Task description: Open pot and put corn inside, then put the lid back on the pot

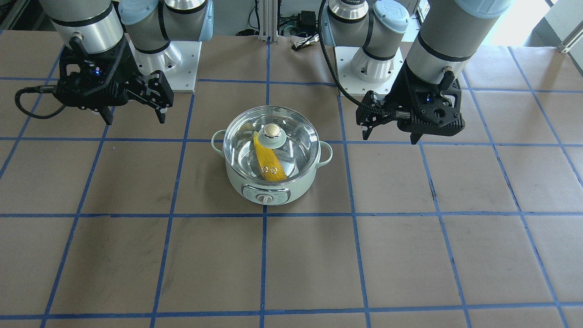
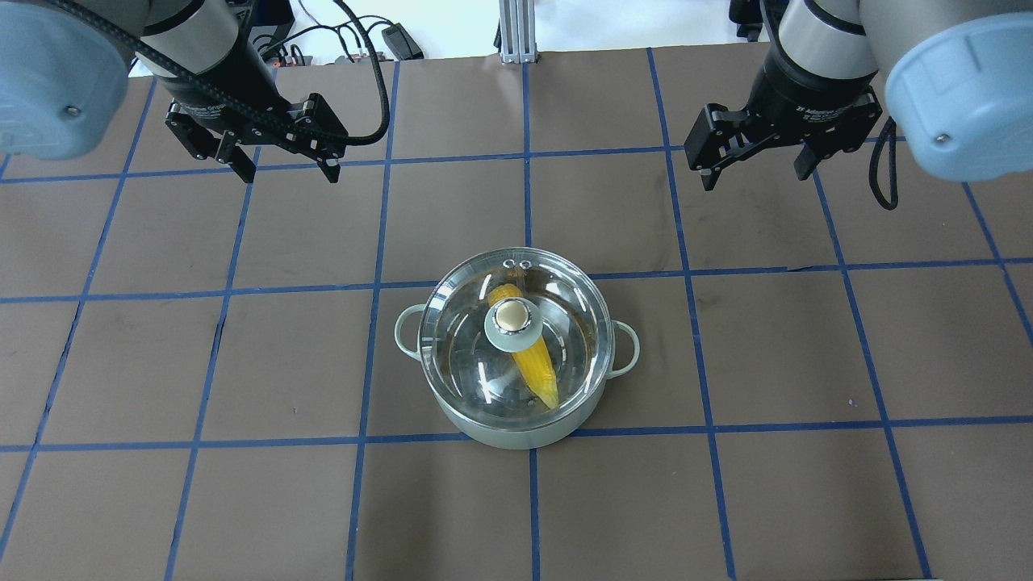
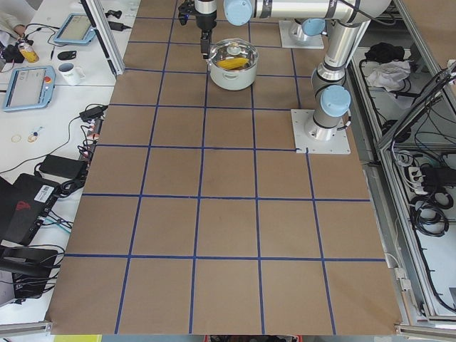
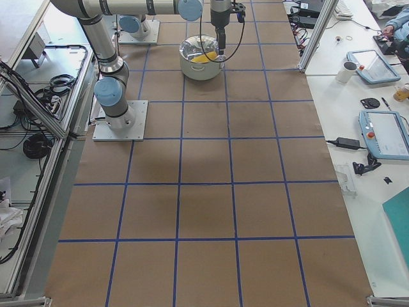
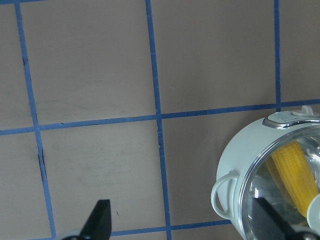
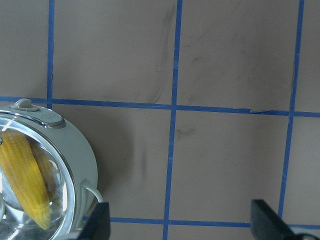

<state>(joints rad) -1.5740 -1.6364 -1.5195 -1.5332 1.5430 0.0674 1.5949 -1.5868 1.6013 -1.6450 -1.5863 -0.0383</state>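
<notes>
The pale mint-green pot [image 1: 255, 184] stands at the table's middle, its dial facing away from the robot. The clear glass lid [image 1: 298, 136] sits on the pot, gold knob on top. The yellow corn [image 1: 268, 161] lies inside the pot, seen through the lid. In the overhead view the pot [image 2: 516, 436], lid [image 2: 569, 323] and corn [image 2: 537, 367] show the same. My left gripper [image 2: 286, 173] is open and empty, hovering beyond the pot to its left. My right gripper [image 2: 754, 177] is open and empty, beyond the pot to its right. The left wrist view shows the pot [image 5: 245, 155]; the right wrist view shows the pot [image 6: 75, 150].
The table is brown paper with a blue tape grid [image 2: 524, 202]. The arm bases [image 1: 373, 68] are bolted at the robot's edge. Side desks hold tablets [image 3: 25, 85] and a mug [image 4: 350, 71], off the table.
</notes>
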